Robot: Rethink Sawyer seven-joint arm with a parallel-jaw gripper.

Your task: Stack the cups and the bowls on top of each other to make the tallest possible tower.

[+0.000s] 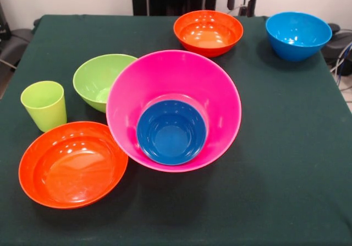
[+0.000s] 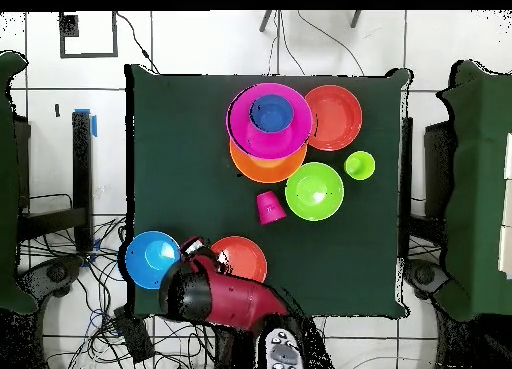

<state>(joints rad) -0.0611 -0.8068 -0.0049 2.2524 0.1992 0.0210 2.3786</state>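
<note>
Barely visible at the table's robot-side edge: red and black arm, its gripper open and holding nothing. Well apart, toward the opposite side: big glossy pink plastic bowl holding small dark blue bowl, resting on big orange bowl. Beside them, green bowl, lime green cup, shallow red-orange bowl. Nearest the arm: second shallow red-orange bowl and light blue bowl.
</note>
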